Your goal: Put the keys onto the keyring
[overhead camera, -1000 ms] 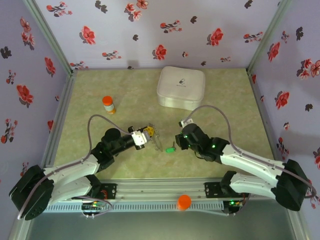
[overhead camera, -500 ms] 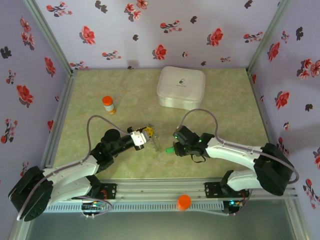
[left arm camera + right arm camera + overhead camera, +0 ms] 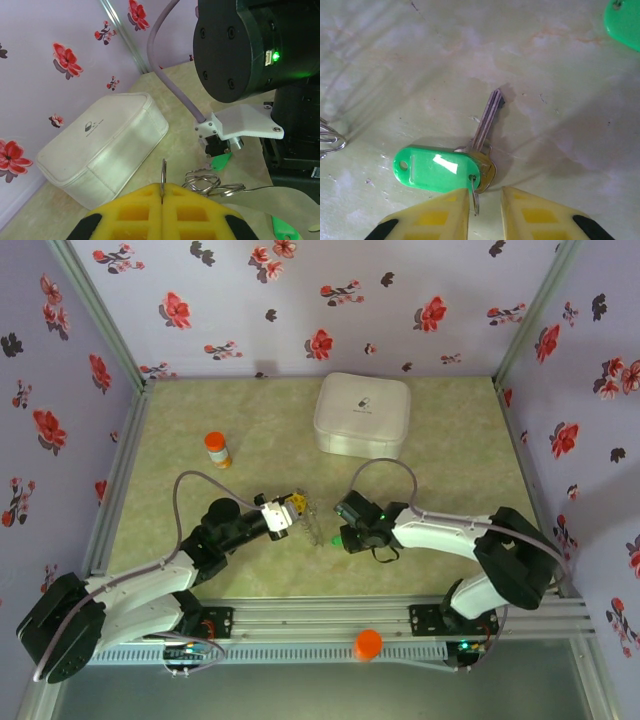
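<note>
My left gripper (image 3: pixel 161 192) is shut on the keyring (image 3: pixel 162 172), a thin metal ring standing edge-on between the yellow fingers. More wire loops (image 3: pixel 215 182) lie just beyond it on the table. One of the keys (image 3: pixel 432 169) lies flat, with a green tag and a metal shaft pointing away. My right gripper (image 3: pixel 485 210) hovers low over that key's head, jaws a little apart, and the key's small ring sits in the gap against the left finger. A second green tag (image 3: pixel 625 20) lies farther off. From above, the left gripper (image 3: pixel 290 508) and right gripper (image 3: pixel 340 528) nearly face each other.
A white zipped case (image 3: pixel 362 415) sits at the back centre. An orange-capped little bottle (image 3: pixel 217 449) stands at the back left. An orange cap (image 3: pixel 368 643) rests on the rail at the near edge. Flowered walls close in three sides.
The right arm has folded and swung its gripper left and down onto the green key. Its jaws widened, then narrowed. The left arm has not moved.
</note>
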Robot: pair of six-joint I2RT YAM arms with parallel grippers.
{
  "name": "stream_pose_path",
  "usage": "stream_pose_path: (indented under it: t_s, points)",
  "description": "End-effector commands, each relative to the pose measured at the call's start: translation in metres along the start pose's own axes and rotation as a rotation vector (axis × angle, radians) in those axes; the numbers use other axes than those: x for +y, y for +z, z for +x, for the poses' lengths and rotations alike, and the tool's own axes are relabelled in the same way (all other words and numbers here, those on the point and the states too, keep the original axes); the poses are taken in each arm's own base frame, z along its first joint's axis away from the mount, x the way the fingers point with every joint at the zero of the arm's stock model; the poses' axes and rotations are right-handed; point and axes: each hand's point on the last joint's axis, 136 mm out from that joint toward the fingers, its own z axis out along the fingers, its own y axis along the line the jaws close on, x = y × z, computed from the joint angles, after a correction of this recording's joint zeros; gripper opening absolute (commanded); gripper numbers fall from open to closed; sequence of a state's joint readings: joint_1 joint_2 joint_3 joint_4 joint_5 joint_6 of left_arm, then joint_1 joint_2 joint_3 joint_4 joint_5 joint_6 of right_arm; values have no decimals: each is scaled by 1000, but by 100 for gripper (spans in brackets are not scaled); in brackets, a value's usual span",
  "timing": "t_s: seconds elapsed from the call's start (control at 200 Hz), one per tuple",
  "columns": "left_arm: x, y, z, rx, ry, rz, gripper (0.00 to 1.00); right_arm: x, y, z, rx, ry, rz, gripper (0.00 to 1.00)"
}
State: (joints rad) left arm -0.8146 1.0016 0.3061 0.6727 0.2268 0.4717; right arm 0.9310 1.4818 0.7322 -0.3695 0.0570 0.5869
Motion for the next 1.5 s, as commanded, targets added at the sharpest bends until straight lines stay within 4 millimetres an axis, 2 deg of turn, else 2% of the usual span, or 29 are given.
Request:
stream_pose_path:
  t_s: [0.0,0.225,0.305,0.745,0.99,1.185,1.495]
  points:
    - [7,-3,-15,-53,5,-34,0,4,-1,-8,-18,-25,18,20]
    - [7,-3,-15,-50,10,-32,0,5,-3,-7,-17,-37,26,15]
    - [6,-3,-15,-51,12,-32,0,6,-4,-7,-19,-39,23,11]
    - [6,-4,-15,-48,18,-31,0,3,-2,-5,-8,-36,38,11]
    - [6,-4,-14,-44,24,-31,0,4,-7,-8,-23,-53,33,2]
    - [7,-6,-17,-44,21,-31,0,8,-36,-21,-117,-130,-8,0]
    - [-3,-9,-29,-25,-58,74,0,34,-122,-47,-460,-461,-195,0]
